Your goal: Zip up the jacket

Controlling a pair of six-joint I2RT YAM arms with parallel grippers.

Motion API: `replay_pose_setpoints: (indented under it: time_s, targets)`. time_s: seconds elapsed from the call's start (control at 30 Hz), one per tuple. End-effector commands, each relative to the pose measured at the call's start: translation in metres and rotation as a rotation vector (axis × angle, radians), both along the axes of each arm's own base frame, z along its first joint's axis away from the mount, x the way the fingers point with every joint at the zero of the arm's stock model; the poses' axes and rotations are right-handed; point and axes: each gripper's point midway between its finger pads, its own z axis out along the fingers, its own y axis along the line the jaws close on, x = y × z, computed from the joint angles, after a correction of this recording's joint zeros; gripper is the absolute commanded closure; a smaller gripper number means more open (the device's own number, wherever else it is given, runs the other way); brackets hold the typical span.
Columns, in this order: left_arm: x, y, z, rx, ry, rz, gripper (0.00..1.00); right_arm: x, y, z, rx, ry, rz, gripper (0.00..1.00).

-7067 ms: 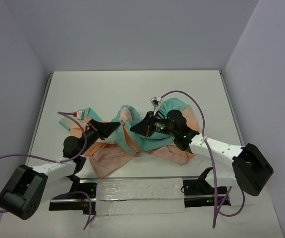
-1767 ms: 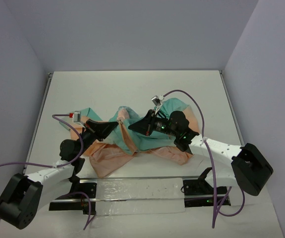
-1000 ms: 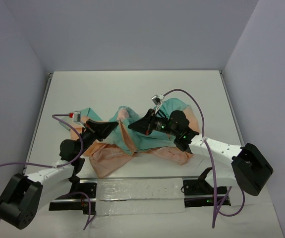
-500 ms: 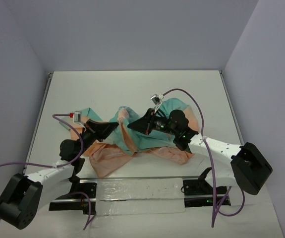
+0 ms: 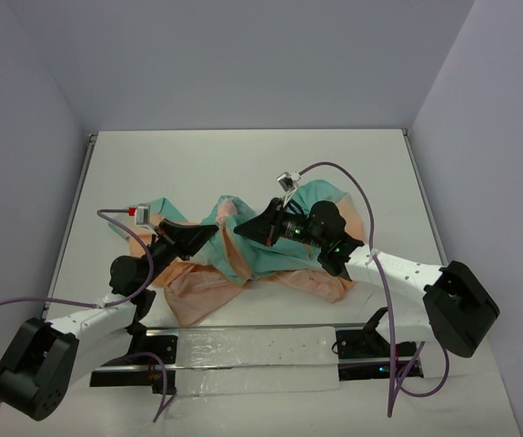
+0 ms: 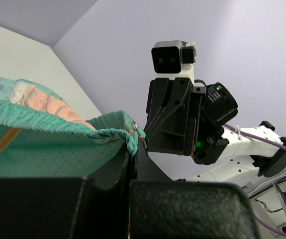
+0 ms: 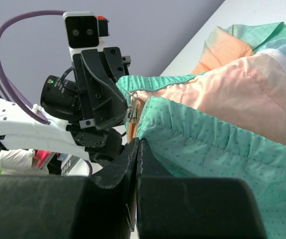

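Observation:
The jacket (image 5: 270, 259), peach-orange and teal, lies crumpled mid-table between the two arms. My left gripper (image 5: 214, 228) is shut on a teal elastic hem corner (image 6: 115, 133), lifted off the table. My right gripper (image 5: 240, 229) is shut on the other hem edge (image 7: 192, 132), right below the orange zip tape and its metal slider (image 7: 132, 113). The two grippers face each other a few centimetres apart, hem ends nearly meeting. The lower zip run is hidden in the folds.
The white table (image 5: 243, 164) has walls at the left, back and right. Purple cables (image 5: 343, 182) loop above both arms. A clear plate (image 5: 243, 350) and the arm bases lie along the near edge.
Over the last seconds the left gripper has drawn its hem corner slightly left and held. The right gripper has risen slightly. Both grips are unchanged.

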Motion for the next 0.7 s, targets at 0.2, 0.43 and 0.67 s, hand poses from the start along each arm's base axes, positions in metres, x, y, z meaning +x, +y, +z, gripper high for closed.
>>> replay_pose_setpoints:
  time_s: [0.2,0.43,0.67]
  targets:
    - [-0.027,0.012,0.072,-0.120,-0.308,0.004,1.00,-0.004,-0.007,0.006,-0.002,-0.058,-0.021,1.00]
    - [-0.025,0.012,0.072,-0.120,-0.303,0.010,1.00,-0.011,-0.007,0.008,0.002,-0.074,0.011,1.00]
    - [-0.022,0.010,0.070,-0.119,-0.293,0.007,1.00,-0.016,-0.009,0.018,0.025,-0.109,0.027,1.00]
